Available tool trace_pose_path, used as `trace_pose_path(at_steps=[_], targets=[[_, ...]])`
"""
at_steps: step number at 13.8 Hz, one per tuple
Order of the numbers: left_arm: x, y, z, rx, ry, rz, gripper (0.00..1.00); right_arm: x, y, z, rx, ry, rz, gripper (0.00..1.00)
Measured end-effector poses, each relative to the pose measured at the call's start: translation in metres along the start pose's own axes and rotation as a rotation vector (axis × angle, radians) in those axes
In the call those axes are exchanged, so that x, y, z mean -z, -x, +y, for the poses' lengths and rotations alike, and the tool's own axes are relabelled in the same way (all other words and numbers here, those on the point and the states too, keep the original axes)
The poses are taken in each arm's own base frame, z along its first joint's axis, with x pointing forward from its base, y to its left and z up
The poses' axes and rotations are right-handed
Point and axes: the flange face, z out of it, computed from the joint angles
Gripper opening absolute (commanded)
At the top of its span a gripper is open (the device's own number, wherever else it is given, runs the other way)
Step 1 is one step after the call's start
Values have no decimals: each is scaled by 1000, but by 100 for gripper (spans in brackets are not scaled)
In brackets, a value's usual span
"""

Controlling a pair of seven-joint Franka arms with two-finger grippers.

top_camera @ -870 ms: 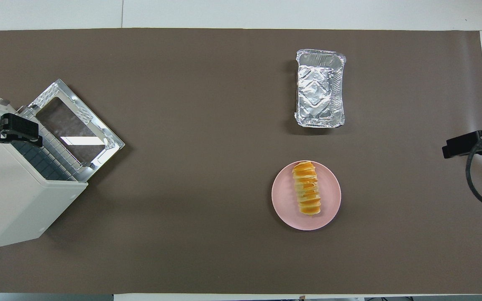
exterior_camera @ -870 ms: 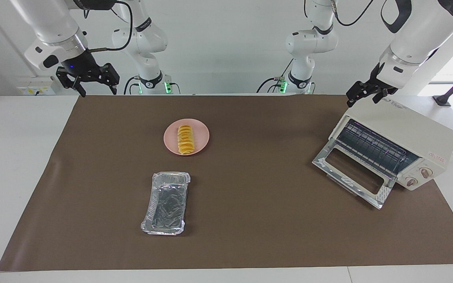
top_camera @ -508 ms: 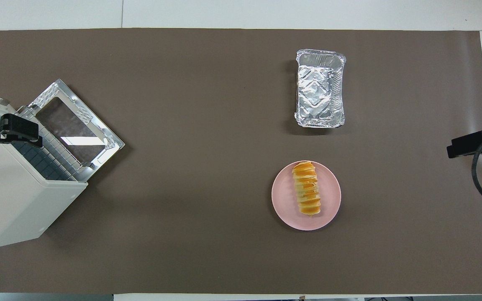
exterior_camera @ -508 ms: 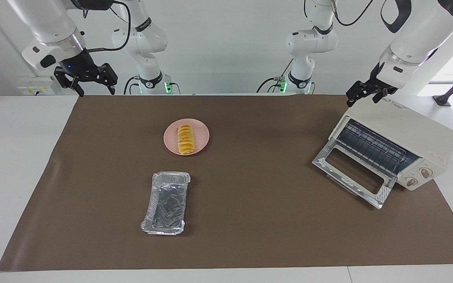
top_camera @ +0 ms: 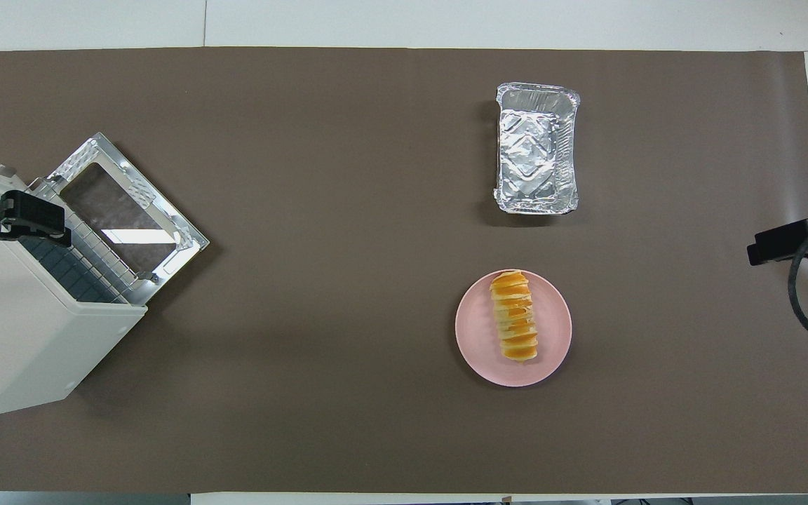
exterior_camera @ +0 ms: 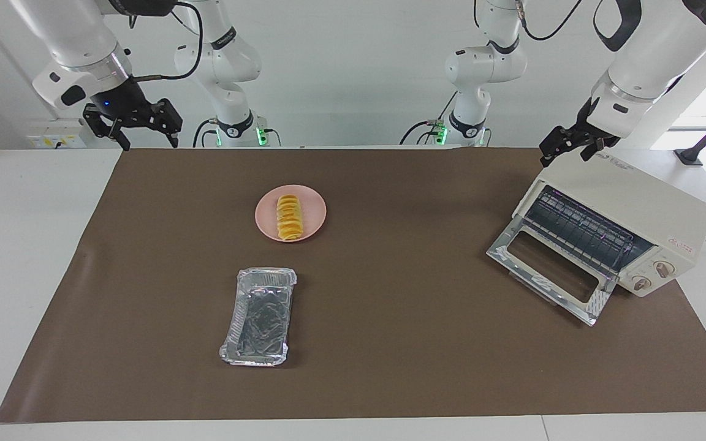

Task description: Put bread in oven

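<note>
Your right claw (exterior_camera: 133,130) and left claw (exterior_camera: 569,147) both hang spread and empty. The bread (exterior_camera: 288,217) lies on the pink plate (exterior_camera: 315,214), well apart from the right claw; probably soft and light, so pinch its middle gently.

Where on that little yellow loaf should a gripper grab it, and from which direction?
Probably from straight above, across the middle of the bread. It lies flat on the pink plate, long and narrow, so open fingers could straddle its short width, with its ridged sides exposed. The plate's shallow rim would hinder a sideways approach. The open right gripper is on its end of the table.
</note>
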Motion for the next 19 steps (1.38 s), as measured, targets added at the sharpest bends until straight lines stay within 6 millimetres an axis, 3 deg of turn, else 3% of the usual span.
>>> trace_pose_path(at_steps=[3, 7, 9, 11, 19], targets=[[0, 0, 0, 0, 0, 0, 100, -10, -2, -28, 9, 2, -14, 100], [0, 0, 0, 0, 0, 0, 100, -49, -6, -130, -11, 17, 10, 100], [0, 0, 0, 0, 0, 0, 100, -76, -4, -162, -35, 23, 4, 100], [0, 0, 0, 0, 0, 0, 100, -84, 0, -169, -44, 30, -15, 100], [0, 0, 0, 0, 0, 0, 100, -81, -1, -163, -56, 26, -8, 100]])
